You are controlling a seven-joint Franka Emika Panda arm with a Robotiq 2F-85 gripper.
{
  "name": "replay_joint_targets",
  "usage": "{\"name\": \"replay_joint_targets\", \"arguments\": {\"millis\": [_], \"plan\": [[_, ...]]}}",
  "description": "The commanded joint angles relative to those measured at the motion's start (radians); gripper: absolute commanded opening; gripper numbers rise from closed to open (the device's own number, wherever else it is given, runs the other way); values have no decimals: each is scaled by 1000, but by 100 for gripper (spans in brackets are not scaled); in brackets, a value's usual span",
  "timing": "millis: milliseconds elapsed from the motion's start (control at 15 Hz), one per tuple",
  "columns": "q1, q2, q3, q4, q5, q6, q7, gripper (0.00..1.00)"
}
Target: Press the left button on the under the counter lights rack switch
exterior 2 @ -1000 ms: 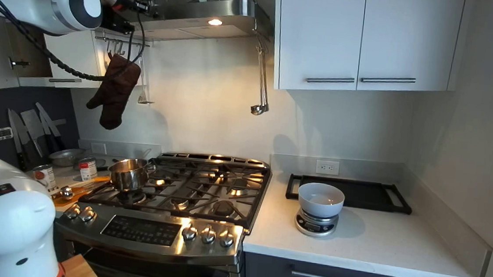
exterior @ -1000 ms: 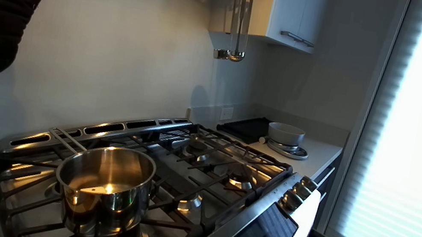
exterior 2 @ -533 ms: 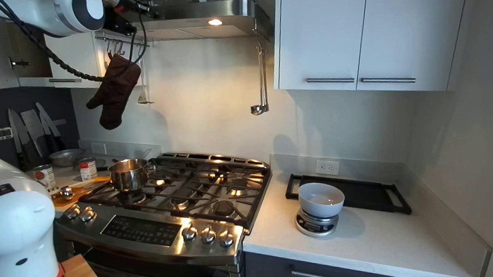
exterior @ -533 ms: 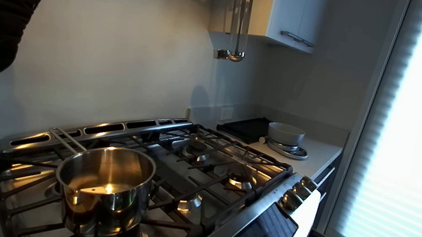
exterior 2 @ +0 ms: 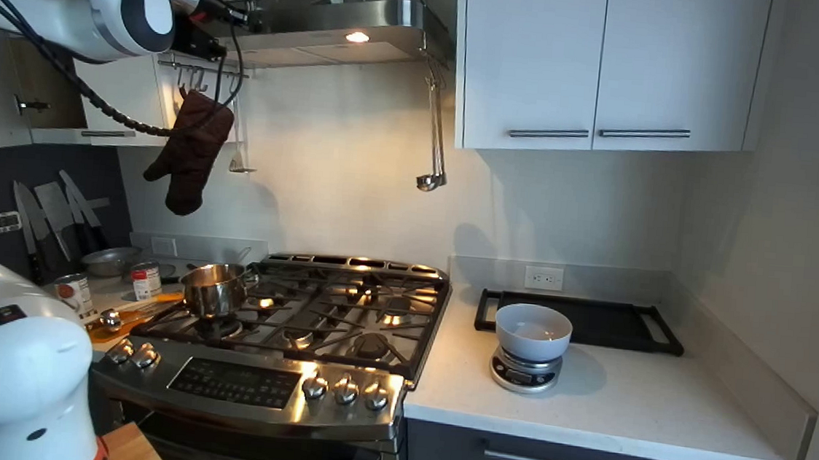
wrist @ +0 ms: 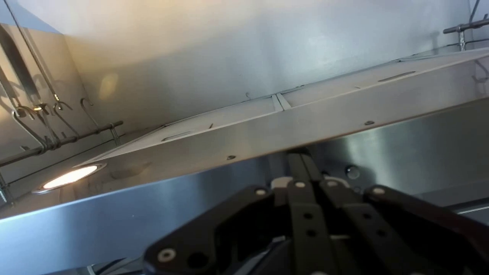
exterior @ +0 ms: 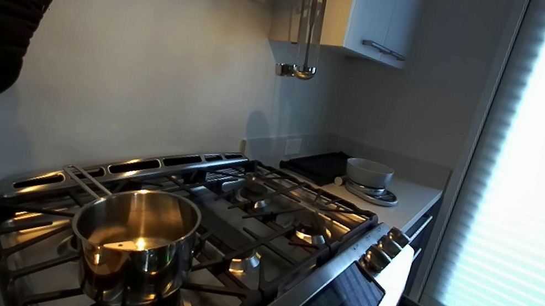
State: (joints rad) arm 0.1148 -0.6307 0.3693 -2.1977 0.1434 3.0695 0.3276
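The under-counter light is a range hood; its steel front panel (wrist: 153,208) runs across the wrist view, and the hood (exterior 2: 390,15) is at the top of an exterior view. A round button (wrist: 352,172) shows on the panel just right of my fingers. A dark spot, perhaps another button, is partly hidden by the right finger. My gripper (wrist: 303,162) is shut and empty, with its fingertips together at the panel near its lower edge. I cannot tell whether they touch the panel or a button. One hood lamp (wrist: 70,177) is lit, also in an exterior view (exterior 2: 357,36).
A brown oven mitt (exterior 2: 192,154) hangs below the wrist, with the arm's cable looping in front of it. Hanging ladles (exterior 2: 430,180) are at the hood's right end. Below are the stove (exterior 2: 292,330), a steel pot (exterior 2: 214,291) and a bowl (exterior 2: 533,332) on a scale.
The arm and gripper have moved slightly to the right, toward the hood, since a second ago. Over the last half second they look almost still. The lamp stays lit.
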Motion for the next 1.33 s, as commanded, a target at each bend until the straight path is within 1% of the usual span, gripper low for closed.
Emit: {"name": "replay_joint_targets", "arguments": {"millis": [0,400,733,1000,1267], "plan": [[25,54,6,19,4,9,-15,0],[14,-35,-9,-14,9,-60,1,0],[14,-68,-9,-17,12,-99,12,0],[17,-73,-7,-10,14,-86,12,0],[12,-52,0,0,15,-69,15,0]]}}
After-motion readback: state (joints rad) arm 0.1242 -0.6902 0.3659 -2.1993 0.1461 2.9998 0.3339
